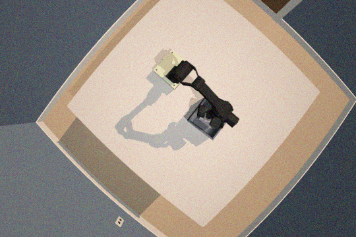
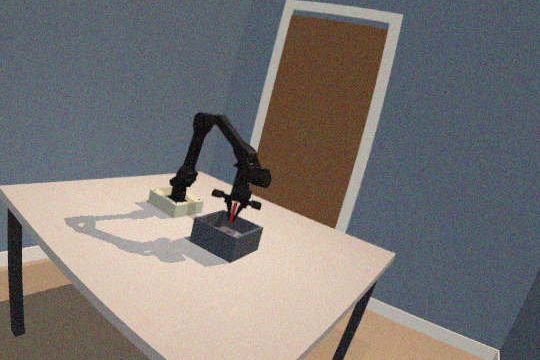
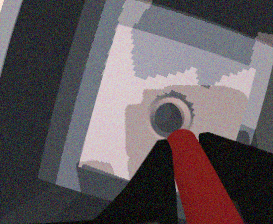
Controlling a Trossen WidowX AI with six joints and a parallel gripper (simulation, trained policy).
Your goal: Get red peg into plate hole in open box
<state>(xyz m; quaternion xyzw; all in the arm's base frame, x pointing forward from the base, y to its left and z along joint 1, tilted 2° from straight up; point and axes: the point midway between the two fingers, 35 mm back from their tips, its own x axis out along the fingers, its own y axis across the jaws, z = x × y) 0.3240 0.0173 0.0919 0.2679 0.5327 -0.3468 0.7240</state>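
The red peg is held between the fingers of my gripper, which is shut on it. The peg hangs over the opening of the dark grey box, its lower end about level with the rim or a little below it. In the wrist view, the round hole in the pale plate shows just beyond the peg's end. Peg and hole appear to overlap. In the top view the arm hides the peg and part of the box.
The pale yellow-green base block carries the arm behind the box. The box walls stand around the plate on all sides. The arm's shadow falls across the white table top.
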